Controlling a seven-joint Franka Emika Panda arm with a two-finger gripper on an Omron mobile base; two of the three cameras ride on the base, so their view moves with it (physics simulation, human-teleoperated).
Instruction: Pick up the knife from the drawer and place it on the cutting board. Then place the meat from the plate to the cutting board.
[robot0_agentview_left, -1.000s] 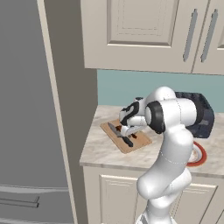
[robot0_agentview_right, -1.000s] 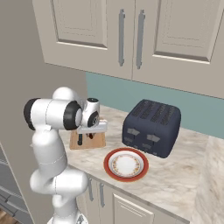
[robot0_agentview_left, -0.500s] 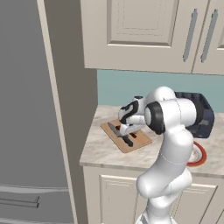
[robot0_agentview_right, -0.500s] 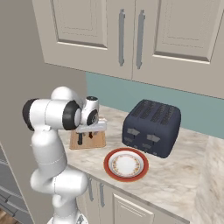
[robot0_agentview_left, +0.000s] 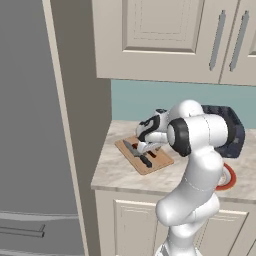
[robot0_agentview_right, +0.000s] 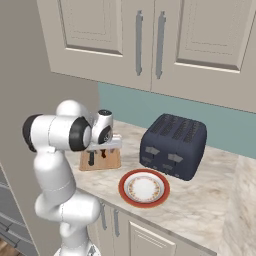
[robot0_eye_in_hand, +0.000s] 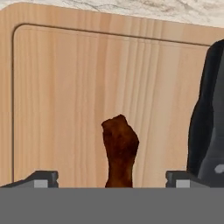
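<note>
The small elongated reddish-brown piece of meat (robot0_eye_in_hand: 119, 151) lies on the thin light-brown wooden cutting board (robot0_eye_in_hand: 78, 87) beside the black-handled steel knife (robot0_agentview_left: 138, 154), my pincer (robot0_eye_in_hand: 112, 178) spread apart over it, so both placements look done.

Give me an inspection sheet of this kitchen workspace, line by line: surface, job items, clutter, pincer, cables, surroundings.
Surface: marbled counter.
Job's things: cutting board lies on the counter; knife on the board; meat on the board beside the knife; plate bare, in front of the toaster.
Clutter: dark toaster at the backsplash.
Grippers: pincer open, low over the board, its fingertips either side of the meat.
Cables: nothing seen.
Surroundings: cream wall cabinets above, teal backsplash.
</note>
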